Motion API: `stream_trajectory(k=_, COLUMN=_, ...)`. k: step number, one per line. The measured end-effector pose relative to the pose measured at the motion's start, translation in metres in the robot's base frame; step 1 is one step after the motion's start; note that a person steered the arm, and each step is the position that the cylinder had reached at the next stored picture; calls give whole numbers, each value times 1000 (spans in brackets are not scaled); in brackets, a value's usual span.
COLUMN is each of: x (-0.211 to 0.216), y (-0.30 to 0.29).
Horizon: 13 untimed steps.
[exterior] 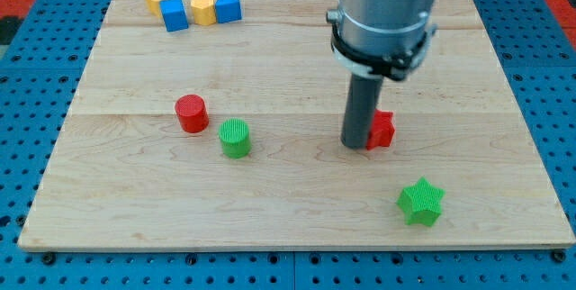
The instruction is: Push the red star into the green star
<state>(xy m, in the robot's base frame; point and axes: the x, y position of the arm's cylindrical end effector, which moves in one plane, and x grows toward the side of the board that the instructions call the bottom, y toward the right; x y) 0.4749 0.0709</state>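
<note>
Rod tip (355,146) has no jaws, grasps nothing, sits touching the left side of the red star (382,129) at mid-board, with the green star (421,202) lying down-right, near the view's bottom edge.

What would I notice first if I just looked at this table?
Probably the big grey arm coming down from the view's top, with my tip touching the left side of the red star near the middle of the wooden board. Next, the bright green star sitting alone toward the view's bottom right. Then the yellow and blue blocks huddled in the top left corner.
</note>
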Motion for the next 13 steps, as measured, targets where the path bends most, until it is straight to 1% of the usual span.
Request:
stream_trajectory(k=1, x=-31, y=-6)
stream_trajectory(k=2, x=-46, y=35)
stream_trajectory(k=4, x=-1, y=84)
stream_trajectory(k=5, x=-37, y=99)
stream_trajectory(k=6, x=-36, y=58)
stream_trajectory(k=7, x=7, y=64)
stream_trajectory(k=8, x=37, y=72)
stream_trajectory(k=9, x=-1, y=58)
stream_trajectory(k=10, x=-12, y=36)
stream_trajectory(k=11, x=35, y=26)
stream_trajectory(k=13, x=31, y=61)
